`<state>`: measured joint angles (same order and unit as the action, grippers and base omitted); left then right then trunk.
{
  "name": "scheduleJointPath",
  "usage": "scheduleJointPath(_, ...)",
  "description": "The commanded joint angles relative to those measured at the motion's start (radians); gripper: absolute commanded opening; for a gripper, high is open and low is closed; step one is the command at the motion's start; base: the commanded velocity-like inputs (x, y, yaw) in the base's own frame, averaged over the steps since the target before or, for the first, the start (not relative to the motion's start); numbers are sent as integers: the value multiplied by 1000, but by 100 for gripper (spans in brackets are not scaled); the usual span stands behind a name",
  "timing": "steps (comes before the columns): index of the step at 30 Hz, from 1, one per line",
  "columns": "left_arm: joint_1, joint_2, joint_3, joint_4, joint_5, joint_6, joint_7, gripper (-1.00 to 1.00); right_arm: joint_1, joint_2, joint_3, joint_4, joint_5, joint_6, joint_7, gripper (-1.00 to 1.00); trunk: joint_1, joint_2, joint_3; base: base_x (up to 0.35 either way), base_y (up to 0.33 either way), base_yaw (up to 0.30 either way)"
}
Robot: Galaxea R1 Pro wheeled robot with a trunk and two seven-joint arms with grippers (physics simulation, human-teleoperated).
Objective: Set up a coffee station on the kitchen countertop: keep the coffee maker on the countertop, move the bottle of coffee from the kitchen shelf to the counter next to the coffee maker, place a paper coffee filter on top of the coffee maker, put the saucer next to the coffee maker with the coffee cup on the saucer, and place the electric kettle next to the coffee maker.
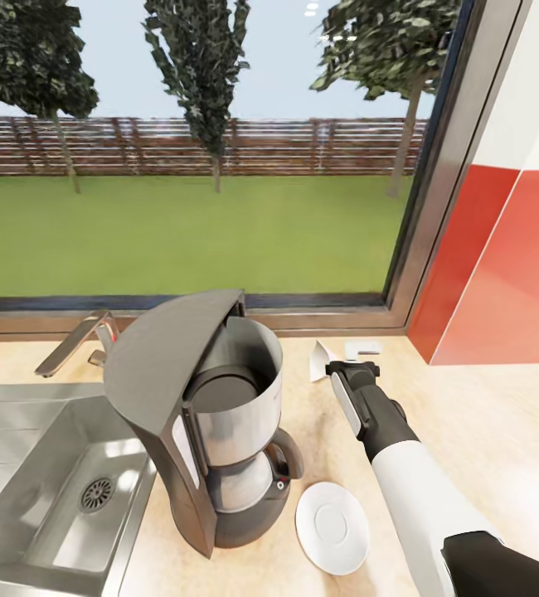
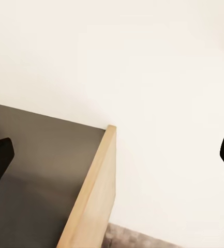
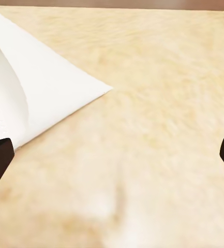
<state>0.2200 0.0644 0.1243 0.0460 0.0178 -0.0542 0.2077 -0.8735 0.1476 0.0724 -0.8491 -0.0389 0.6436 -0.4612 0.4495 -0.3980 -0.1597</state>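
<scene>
Wood-grain bench carries the coffee maker beside the steel sink, with the white saucer just to its right. Behind, the right end effector hangs with fingers spread over the bench, next to a white paper filter. Left end effector, also spread, faces a pale wall.

My head looks down over the kitchen countertop toward the window. My right wrist hovers close above that countertop; my left faces a wall

Light wood-grain countertop, brushed steel sink, glossy white saucer, matt paper filter
</scene>
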Motion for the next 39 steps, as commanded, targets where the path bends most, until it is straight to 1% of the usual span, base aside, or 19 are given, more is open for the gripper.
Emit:
scheduleJointPath(1, -1, 0, 6, 2, 2, -6, 1, 100, -1, 0, 3, -1, -4, 5, -7, 100, 1, -2, -3, 0, 0, 0)
scheduleJointPath(12, -1, 0, 6, 2, 2, -6, 1, 100, -1, 0, 3, -2, -4, 5, -8, 100, 1, -2, -6, 0, 0, 2)
scheduleJointPath(19, -1, 0, 6, 2, 1, -6, 1, 100, -1, 0, 3, -2, -4, 5, -8, 100, 1, -2, -6, 0, 0, 102)
scheduleJointPath(39, -1, 0, 5, 1, 2, -6, 1, 100, -1, 0, 7, 1, -1, 5, -5, 100, 1, -2, -6, 0, 0, 2)
